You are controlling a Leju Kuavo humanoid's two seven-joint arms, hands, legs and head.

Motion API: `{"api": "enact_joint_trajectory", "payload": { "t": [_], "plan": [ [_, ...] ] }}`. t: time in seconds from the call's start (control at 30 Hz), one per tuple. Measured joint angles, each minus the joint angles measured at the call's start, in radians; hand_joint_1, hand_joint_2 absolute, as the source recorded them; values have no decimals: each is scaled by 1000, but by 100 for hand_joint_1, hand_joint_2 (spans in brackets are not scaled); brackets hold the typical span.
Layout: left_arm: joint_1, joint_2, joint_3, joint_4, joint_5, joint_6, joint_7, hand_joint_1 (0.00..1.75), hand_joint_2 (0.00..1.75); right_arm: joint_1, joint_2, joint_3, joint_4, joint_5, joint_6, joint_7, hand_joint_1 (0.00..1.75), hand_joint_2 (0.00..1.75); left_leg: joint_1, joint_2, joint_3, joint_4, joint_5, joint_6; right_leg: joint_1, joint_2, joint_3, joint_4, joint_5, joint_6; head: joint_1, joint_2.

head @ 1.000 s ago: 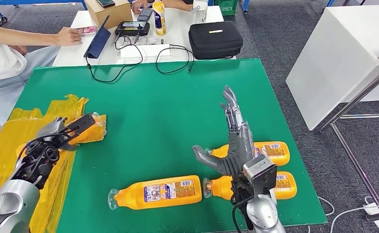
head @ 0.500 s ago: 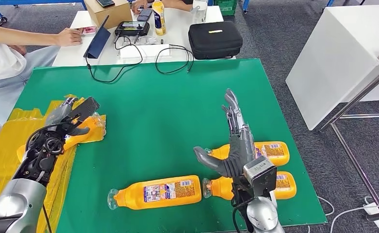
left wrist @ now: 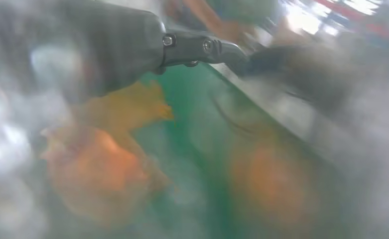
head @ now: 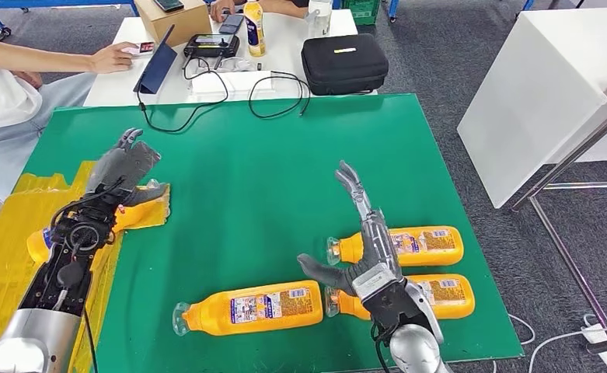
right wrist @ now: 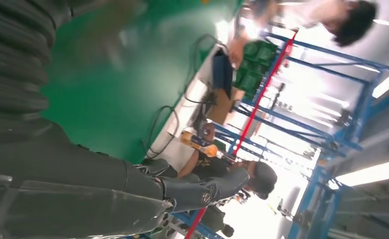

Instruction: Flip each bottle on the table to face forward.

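Three orange plastic bottles [head: 247,307] lay on their sides on the green table mat [head: 261,179], near its front edge. The right hand [head: 360,249] hovered above them, fingers spread, empty. The left hand [head: 125,167], fingers apart, hovered over crumpled yellow film [head: 20,210].

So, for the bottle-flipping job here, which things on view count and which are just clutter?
Job items:
- three orange bottles lying on the green table: front one, one under the right hand, one behind it
- bottle on the yellow sheet
- left hand, right hand, both open

Clutter:
- black case
- cables
- upright bottle on the white table
- cardboard box
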Motion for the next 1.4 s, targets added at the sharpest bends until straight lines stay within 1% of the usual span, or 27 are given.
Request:
{"api": "enact_joint_trajectory", "payload": {
  "t": [0.07, 0.13, 0.2, 0.3, 0.43, 0.67, 0.87, 1.2, 1.3, 1.4],
  "plan": [
    [39, -16, 10, -59, 184, -43, -74, 0, 175, -7, -22, 32, 15, 108, -1, 18, 0, 175, 0, 0, 0, 0, 0, 0, 0, 0, 0, 0, 0, 0, 0, 0],
    [79, -36, 22, -128, 325, -56, -132, 0, 175, -17, -41, 74, 37, 192, -4, 33, 0, 175, 0, 0, 0, 0, 0, 0, 0, 0, 0, 0, 0, 0, 0, 0],
    [113, -57, 32, -199, 412, -57, -165, 0, 175, -29, -58, 118, 62, 247, -6, 48, 0, 175, 0, 0, 0, 0, 0, 0, 0, 0, 0, 0, 0, 0, 0, 0],
    [150, -82, 43, -278, 478, -50, -177, 0, 175, -50, -76, 173, 102, 297, -10, 70, 0, 175, 0, 0, 0, 0, 0, 0, 0, 0, 0, 0, 0, 0, 0, 0],
    [173, -101, 45, -326, 504, -37, -178, 0, 175, -69, -92, 226, 151, 328, -13, 92, 0, 175, 0, 0, 0, 0, 0, 0, 0, 0, 0, 0, 0, 0, 0, 0],
    [186, -125, 48, -344, 523, -8, -181, 0, 175, -98, -98, 285, 230, 379, -42, 143, 0, 175, 0, 0, 0, 0, 0, 0, 0, 0, 0, 0, 0, 0, 0, 0],
    [189, -139, 48, -345, 526, 5, -181, 0, 175, -115, -90, 307, 285, 386, -47, 169, 0, 175, 0, 0, 0, 0, 0, 0, 0, 0, 0, 0, 0, 0, 0, 0],
    [189, -152, 48, -345, 529, 26, -182, 0, 175, -129, -78, 317, 341, 387, -47, 190, 0, 175, 0, 0, 0, 0, 0, 0, 0, 0, 0, 0, 0, 0, 0, 0],
    [188, -156, 47, -345, 535, 36, -183, 0, 175, -141, -76, 329, 366, 390, -35, 199, 0, 175, 0, 0, 0, 0, 0, 0, 0, 0, 0, 0, 0, 0, 0, 0],
    [187, -158, 48, -345, 540, 39, -185, 0, 175, -158, -76, 347, 395, 386, -2, 201, 0, 175, 0, 0, 0, 0, 0, 0, 0, 0, 0, 0, 0, 0, 0, 0]
  ]
}}
